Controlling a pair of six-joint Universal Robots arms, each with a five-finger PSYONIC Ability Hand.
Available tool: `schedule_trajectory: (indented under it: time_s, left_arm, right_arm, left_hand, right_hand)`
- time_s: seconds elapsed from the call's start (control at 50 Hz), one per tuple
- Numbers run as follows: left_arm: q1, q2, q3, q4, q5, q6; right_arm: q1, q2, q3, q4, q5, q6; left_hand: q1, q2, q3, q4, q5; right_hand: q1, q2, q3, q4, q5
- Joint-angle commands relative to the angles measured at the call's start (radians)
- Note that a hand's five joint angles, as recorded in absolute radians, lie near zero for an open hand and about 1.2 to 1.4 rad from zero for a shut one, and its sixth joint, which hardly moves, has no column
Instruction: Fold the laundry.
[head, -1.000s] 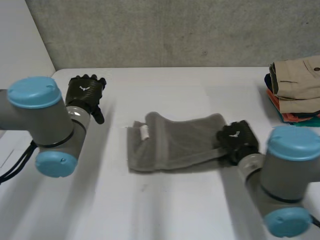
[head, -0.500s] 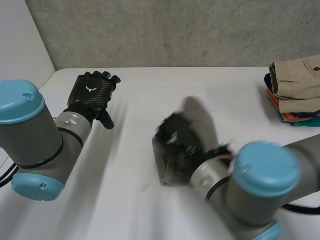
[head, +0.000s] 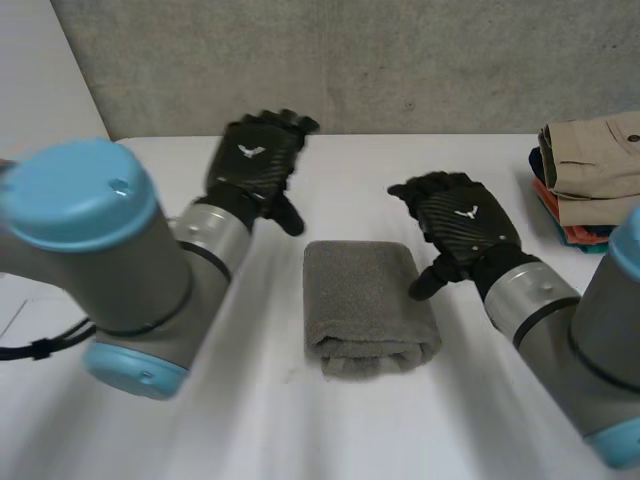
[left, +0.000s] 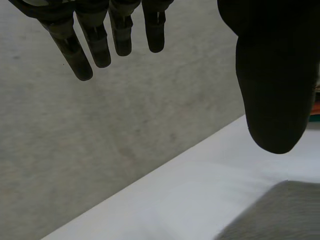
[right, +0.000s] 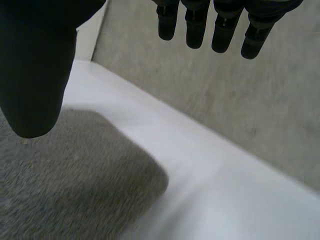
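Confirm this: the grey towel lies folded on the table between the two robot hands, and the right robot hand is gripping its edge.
Wrong on the grip. The right robot hand is open beside the grey towel, holding nothing; the right wrist view shows its fingers straight. The towel does lie folded on the table between it and the left robot hand.

Each arm is a thick grey tube with round joints closed by light-blue caps (head: 75, 190). A silver-grey wrist collar joins the left arm (head: 205, 245) to the black left hand (head: 255, 165), whose back has a fine woven sheen and a small white winged mark. The right arm (head: 545, 310) and right hand (head: 465, 225) match it, with dark, round-tipped fingers (right: 195, 25) and a broad thumb (right: 35, 65)
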Motion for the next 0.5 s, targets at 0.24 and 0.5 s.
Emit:
schedule_trajectory:
  time_s: [0.24,0.5]
  left_arm:
    - [-0.127,-0.342,0.107,-0.209,-0.163,0.019]
    - [-0.075,-0.148,0.137,-0.260,-0.078,0.037]
  right_arm:
    - [-0.006,0.411,-0.308,0.320,-0.037,-0.013]
    - [0.036,0.202,-0.178,0.196,0.097,-0.232]
  left_hand:
    - [-0.021,-0.012,-0.018,-0.008,-0.007]
    - [-0.026,-0.017,-0.024,-0.014,-0.013]
  right_hand:
    - [-0.052,-0.038,-0.040,-0.043,-0.048]
    - [-0.052,-0.038,-0.040,-0.043,-0.048]
